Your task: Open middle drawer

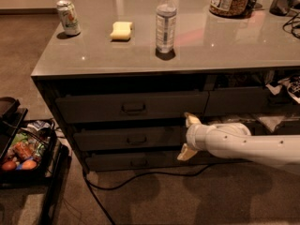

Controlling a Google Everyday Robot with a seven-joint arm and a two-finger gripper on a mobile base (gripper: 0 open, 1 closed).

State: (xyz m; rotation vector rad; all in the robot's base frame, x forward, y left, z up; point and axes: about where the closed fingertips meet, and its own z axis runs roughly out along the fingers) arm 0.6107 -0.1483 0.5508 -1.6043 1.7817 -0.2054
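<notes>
Light: dim, warm, falling from above
Glare: small bright spots on the countertop [197, 41]
Shadows: heavy under the top's overhang
Gripper: the gripper [187, 136], centre right, pale against the dark middle drawer [117, 139]

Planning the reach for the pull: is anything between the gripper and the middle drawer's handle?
Nothing visible. The gripper, fingers open, is at the right end of the middle drawer, and the drawer front between it and the handle is bare.

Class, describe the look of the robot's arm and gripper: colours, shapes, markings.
The arm is a smooth white rounded tube with small dark dots near the wrist. The gripper, by the middle drawer, has two cream, tapered fingers.
</notes>
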